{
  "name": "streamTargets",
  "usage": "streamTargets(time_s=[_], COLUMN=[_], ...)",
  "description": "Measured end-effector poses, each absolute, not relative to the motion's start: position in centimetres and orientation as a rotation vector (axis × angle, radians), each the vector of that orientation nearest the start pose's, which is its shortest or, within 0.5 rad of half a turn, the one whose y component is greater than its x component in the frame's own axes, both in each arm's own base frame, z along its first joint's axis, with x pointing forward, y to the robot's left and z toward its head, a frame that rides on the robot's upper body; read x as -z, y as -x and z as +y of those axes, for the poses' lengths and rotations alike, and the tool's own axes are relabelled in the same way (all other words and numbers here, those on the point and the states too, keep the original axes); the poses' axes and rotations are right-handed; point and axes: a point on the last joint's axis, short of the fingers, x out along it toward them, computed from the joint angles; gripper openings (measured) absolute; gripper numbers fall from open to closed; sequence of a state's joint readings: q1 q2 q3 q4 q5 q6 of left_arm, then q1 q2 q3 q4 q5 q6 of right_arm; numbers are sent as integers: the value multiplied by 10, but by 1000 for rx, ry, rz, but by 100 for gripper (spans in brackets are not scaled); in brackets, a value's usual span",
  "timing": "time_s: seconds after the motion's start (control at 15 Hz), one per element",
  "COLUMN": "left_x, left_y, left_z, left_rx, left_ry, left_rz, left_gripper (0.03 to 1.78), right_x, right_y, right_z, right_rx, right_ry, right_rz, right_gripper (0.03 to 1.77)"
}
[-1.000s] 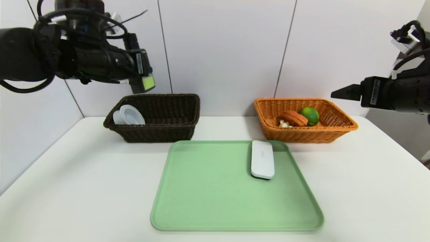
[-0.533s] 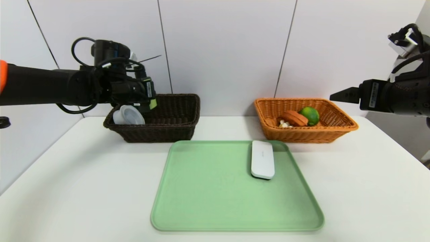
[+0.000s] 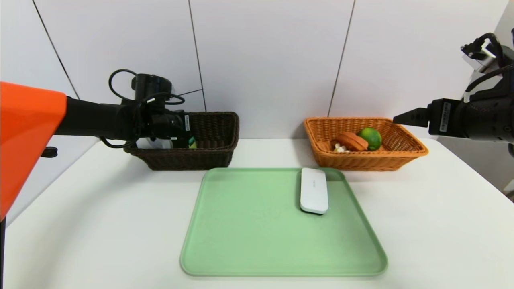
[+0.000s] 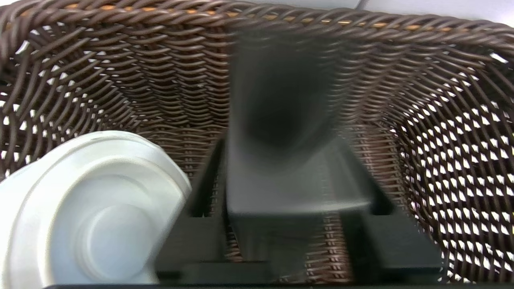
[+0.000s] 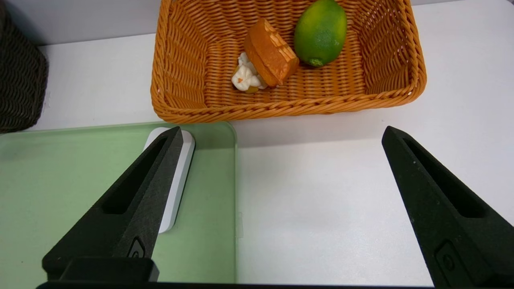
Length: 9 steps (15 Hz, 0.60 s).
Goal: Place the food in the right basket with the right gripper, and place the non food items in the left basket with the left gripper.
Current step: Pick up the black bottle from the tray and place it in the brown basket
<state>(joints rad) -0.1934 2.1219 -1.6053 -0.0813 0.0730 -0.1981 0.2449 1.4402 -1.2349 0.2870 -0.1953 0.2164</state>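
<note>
A white table (image 3: pixel 100 224) against a pale panelled wall (image 3: pixel 265 56) carries a green tray (image 3: pixel 249 237) holding the flat white box (image 3: pixel 313 195). In the dark brown basket (image 3: pixel 213 132), the left gripper (image 3: pixel 185 138) releases the dark bottle (image 4: pixel 281 132) beside the white disc (image 4: pixel 92 212). The right gripper (image 5: pixel 281 208) hangs spread wide.

Pale green tray (image 3: pixel 249 241) on the white table (image 3: pixel 433 224) has a white flat box (image 3: pixel 313 195), with a dark brown woven basket (image 3: pixel 209 154) and orange woven basket (image 3: pixel 361 160) behind it holding a green lime (image 3: pixel 371 137).
</note>
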Motion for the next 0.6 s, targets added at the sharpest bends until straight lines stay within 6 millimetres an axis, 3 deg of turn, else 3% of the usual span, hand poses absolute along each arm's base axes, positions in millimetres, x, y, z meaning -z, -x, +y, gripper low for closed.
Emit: streamTargets(time_s=[0.2,0.33,0.6], left_x=[-193,-205,-268], left_y=[-431,-425,-387], left_z=[-83,-81,-75], left_rx=[75,77,92], left_ry=[135,137,148], left_rz=[441,414,299], left_gripper=[117,129,145], right_x=[-288,-288,-301], right_y=[-231,-230,-230], right_z=[53,53,57], right_rx=[3,2,-18], right_ry=[-106,-106,-109], right_rz=[482,480,442], right_gripper=[171,171,171])
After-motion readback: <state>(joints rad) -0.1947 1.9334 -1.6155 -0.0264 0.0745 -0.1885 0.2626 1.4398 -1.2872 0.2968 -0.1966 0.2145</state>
